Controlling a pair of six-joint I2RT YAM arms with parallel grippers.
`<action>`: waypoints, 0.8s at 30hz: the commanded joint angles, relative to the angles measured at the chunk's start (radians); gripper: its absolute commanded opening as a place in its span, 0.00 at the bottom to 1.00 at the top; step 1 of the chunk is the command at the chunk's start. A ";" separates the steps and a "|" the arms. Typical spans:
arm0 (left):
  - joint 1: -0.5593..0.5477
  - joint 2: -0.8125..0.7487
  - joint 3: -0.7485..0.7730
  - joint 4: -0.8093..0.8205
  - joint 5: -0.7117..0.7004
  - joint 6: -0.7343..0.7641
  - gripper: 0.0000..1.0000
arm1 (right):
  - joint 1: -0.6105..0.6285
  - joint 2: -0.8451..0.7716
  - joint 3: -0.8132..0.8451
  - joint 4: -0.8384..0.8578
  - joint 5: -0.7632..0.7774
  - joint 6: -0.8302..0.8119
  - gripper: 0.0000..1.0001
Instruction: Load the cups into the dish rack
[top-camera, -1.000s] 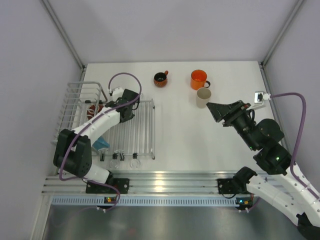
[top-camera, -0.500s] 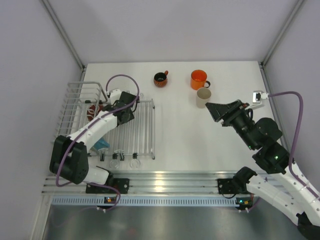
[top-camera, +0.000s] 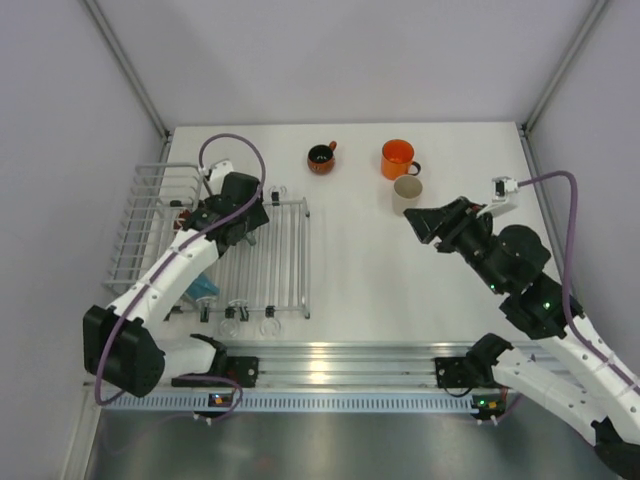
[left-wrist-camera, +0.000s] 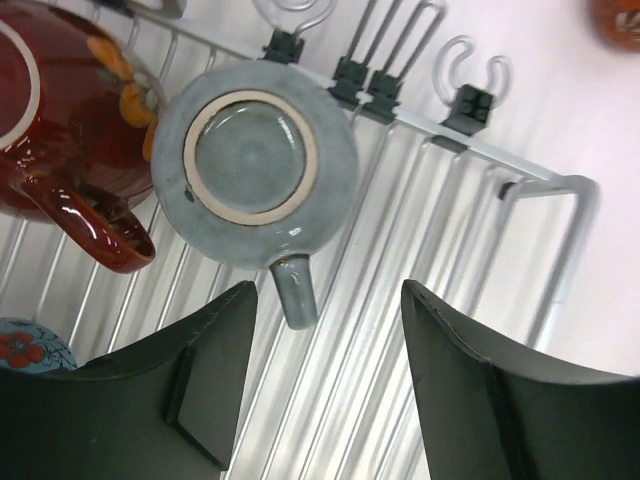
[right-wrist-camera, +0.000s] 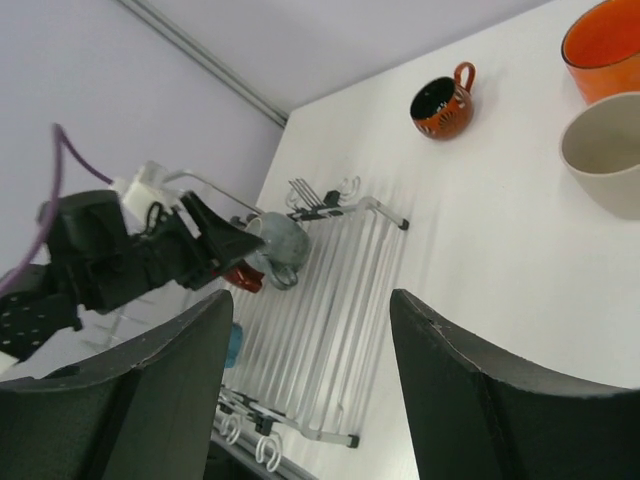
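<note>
On the white table (top-camera: 400, 290), seen from above, the dish rack (top-camera: 285, 270) lies at 9 o'clock, its tall basket on the outer side and its low slats toward the centre. The left gripper (left-wrist-camera: 328, 297) hangs over those slats with its fingers spread wide and holding nothing. The right gripper (top-camera: 420, 222), its fingers equally wide and empty, points toward 11 o'clock at the mugs not yet loaded. Three cups are in the rack: the blue flowered cup, the wide red mug (left-wrist-camera: 60, 130) and, close at its 3 o'clock in the wrist view, the grey-blue mug (left-wrist-camera: 255, 165), upside down with its handle pointing at the gap between the left fingers. Three stand on the bare table: the orange mug (top-camera: 398, 158) at 1 o'clock, the cream mug (top-camera: 406, 194) just beside it and nearest the right gripper, and the small dark red mug (top-camera: 321, 157) at 12 o'clock. The left arm's job now looks to be leaving cleanly, best done by rising straight up so neither finger clips that handle. The right arm's likely pick is the cream mug; one finger should go inside its rim and one outside, on the side away from the orange mug.
</note>
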 joint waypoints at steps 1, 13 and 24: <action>-0.003 -0.065 0.062 0.015 0.066 0.060 0.65 | -0.004 0.062 0.056 -0.070 0.004 -0.052 0.65; -0.003 -0.200 0.047 0.258 0.748 0.059 0.67 | -0.026 0.182 0.088 -0.118 0.156 -0.182 0.57; -0.006 -0.255 -0.157 0.573 1.026 -0.142 0.67 | -0.295 0.444 0.154 -0.155 -0.004 -0.162 0.50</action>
